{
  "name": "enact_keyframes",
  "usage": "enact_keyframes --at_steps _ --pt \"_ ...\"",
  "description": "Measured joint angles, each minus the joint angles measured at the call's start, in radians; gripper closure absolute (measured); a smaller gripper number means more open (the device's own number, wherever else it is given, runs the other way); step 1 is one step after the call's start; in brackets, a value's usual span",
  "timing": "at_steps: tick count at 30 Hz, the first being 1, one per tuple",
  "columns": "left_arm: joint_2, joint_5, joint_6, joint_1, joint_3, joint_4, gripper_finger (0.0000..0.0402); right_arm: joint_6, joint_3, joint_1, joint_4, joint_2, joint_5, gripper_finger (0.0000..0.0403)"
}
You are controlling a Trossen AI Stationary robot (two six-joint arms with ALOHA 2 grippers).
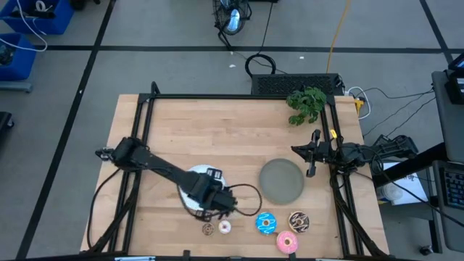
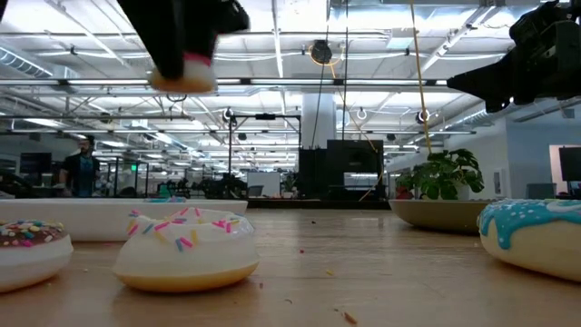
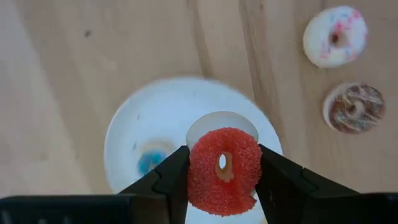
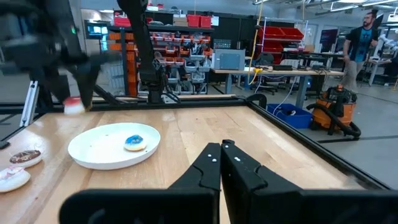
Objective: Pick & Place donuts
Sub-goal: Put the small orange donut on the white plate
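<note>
My left gripper (image 3: 222, 169) hangs over the white plate (image 1: 190, 181), shut on a tiny red donut (image 3: 224, 169); the high view shows it at the plate's near right rim (image 1: 217, 201). A tiny blue donut (image 3: 151, 160) lies flat on that plate. On the table near the front edge lie the tiny brown donut (image 1: 208, 229), the tiny whitish donut (image 1: 225, 227), the larger blue donut (image 1: 265, 223), the speckled chocolate donut (image 1: 299, 221) and the pink donut (image 1: 287, 243). My right gripper (image 4: 222, 151) waits shut at the table's right edge (image 1: 312, 156). My left gripper pinches the tiny red donut between its two fingers, one on each side of the outer rim (image 3: 194, 168). The fingers (image 3: 169, 177) come from above, pointing down. The donut is lifted clear above the white plate (image 2: 182, 77), roughly level with its iced face up.
A grey plate (image 1: 281, 180) sits right of the white plate, with bare wood between them. A green plant (image 1: 306, 104) stands at the far right corner. A black frame (image 1: 217, 96) edges the table. People show in the room beyond (image 4: 364, 37).
</note>
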Motion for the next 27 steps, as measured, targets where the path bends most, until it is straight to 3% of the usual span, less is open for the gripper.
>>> enact_keyframes --at_steps 12,21,27 --pt "-0.001 0.108 0.098 0.109 -0.246 0.276 0.0240 -0.010 0.000 0.000 0.012 0.000 0.001 0.0403" --pt "-0.001 0.100 0.108 0.143 -0.369 0.409 0.0240 -0.010 0.000 0.000 0.023 0.000 0.001 0.0403" --pt "-0.001 0.077 0.083 0.145 -0.385 0.424 0.0239 -0.010 0.000 0.000 0.023 0.000 0.002 0.0403"
